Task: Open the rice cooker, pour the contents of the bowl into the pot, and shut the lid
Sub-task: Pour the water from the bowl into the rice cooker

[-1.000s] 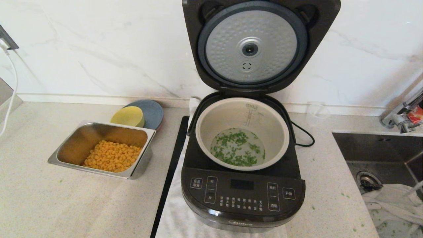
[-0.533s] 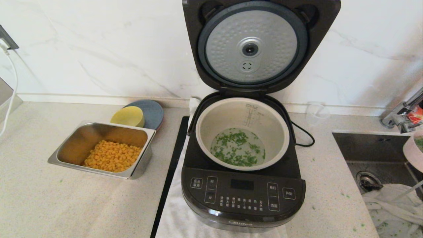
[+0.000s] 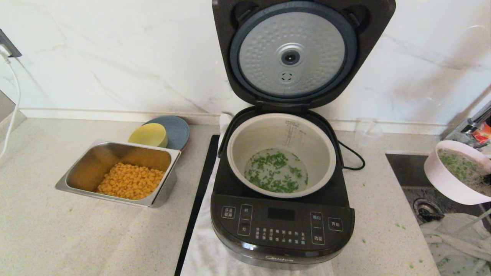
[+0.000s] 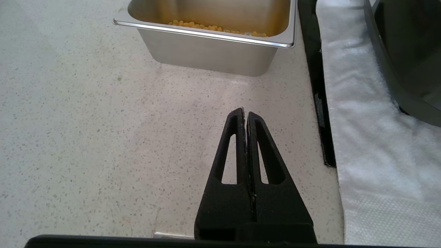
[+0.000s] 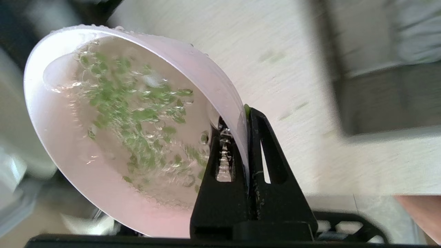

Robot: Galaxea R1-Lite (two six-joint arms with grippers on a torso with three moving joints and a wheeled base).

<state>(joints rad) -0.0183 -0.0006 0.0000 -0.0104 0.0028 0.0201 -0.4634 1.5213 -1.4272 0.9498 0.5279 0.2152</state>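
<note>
— What was the counter like?
— Pale speckled stone, matt. The wall behind was glossy veined marble.
— And the tray?
— Brushed steel, shiny at the rim. The cooker was glossy black plastic; its lid had a dimpled silver disc inside.
— The bowl?
— Smooth, wet, pale pink. A white nubbly cloth lay under the cooker.
— The left pincer?
— Matt black plastic.
</note>
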